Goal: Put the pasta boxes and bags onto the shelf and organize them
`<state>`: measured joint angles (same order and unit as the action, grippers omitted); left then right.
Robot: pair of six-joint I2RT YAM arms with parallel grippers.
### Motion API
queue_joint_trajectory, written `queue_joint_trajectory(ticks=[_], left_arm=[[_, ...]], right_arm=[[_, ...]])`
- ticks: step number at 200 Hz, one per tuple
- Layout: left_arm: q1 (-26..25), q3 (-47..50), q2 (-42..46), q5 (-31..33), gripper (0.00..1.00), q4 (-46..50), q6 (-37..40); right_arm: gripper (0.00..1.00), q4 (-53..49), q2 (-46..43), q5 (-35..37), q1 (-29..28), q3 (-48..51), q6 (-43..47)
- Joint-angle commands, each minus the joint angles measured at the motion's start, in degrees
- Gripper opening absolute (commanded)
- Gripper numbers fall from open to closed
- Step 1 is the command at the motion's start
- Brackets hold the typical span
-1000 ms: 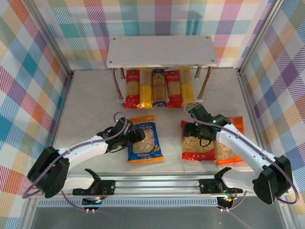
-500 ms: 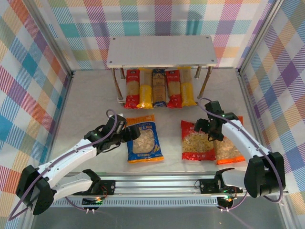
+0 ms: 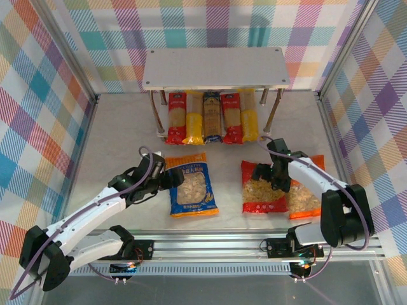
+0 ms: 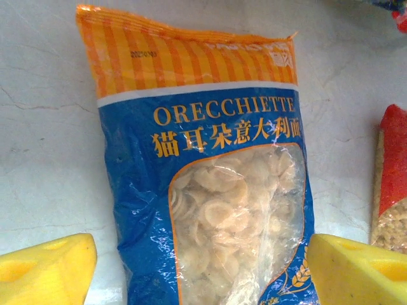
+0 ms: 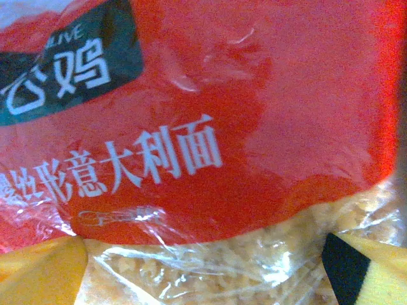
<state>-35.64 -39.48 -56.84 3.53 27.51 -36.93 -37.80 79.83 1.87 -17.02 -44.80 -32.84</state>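
Attention goes to how each wide bag lies against the jaws above it. On the pale marbled surface (image 3: 121,127) the blue pillow-shaped bag of orecchiette with a clear window (image 3: 193,185) lies flat. Its long axis runs from the near edge toward the small two-tier shelf with pale boards and thin metal legs (image 3: 215,67), only slightly turned. The left jaws stand wide open at the bag's left side in the overhead view. In the left wrist view the yellow fingertips (image 4: 44,270) frame the bag across its short width, and its orange-striped top end points away from them. The red pillow-shaped bag of short pasta (image 3: 257,194) lies to the right, apart from the blue one. The right jaws are open too, low over the red bag. The orange bag (image 3: 304,204) touches the red one on its right side, so it is nearer to the right arm. The five long narrow pasta boxes (image 3: 213,117) lie side by side on the lower board. I judge that each arm should take the bag beneath it and carry it forward, along the bag's own long axis, to the shelf. Whether the open jaws can span a full bag width, I cannot tell.
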Motion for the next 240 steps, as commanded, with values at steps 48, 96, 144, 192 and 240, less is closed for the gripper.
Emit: queue_joint_trajectory(ticks=[48, 96, 144, 192, 240], left_arm=[[2.1, -1.1, 3.7, 1.0, 0.86, 3.7, 2.1], [3.4, -0.5, 5.9, 1.3, 0.87, 4.9, 2.9], [4.1, -0.2, 5.9, 0.9, 0.87, 5.0, 3.6], [4.3, -0.6, 5.3, 0.9, 0.87, 4.8, 5.1], [4.3, -0.8, 3.4, 0.0, 0.87, 2.6, 5.7]], right_arm=[[0.97, 7.4, 14.9, -9.2, -14.8, -7.2, -5.5], [0.98, 18.9, 18.5, -17.4, -18.4, -7.5, -12.9], [0.99, 25.4, 16.0, -16.7, -18.6, -4.7, -19.3], [0.99, -0.6, 1.7, 3.2, -14.7, -10.1, -8.5], [0.99, -9.9, -12.7, 4.2, 6.4, -7.6, -0.1]])
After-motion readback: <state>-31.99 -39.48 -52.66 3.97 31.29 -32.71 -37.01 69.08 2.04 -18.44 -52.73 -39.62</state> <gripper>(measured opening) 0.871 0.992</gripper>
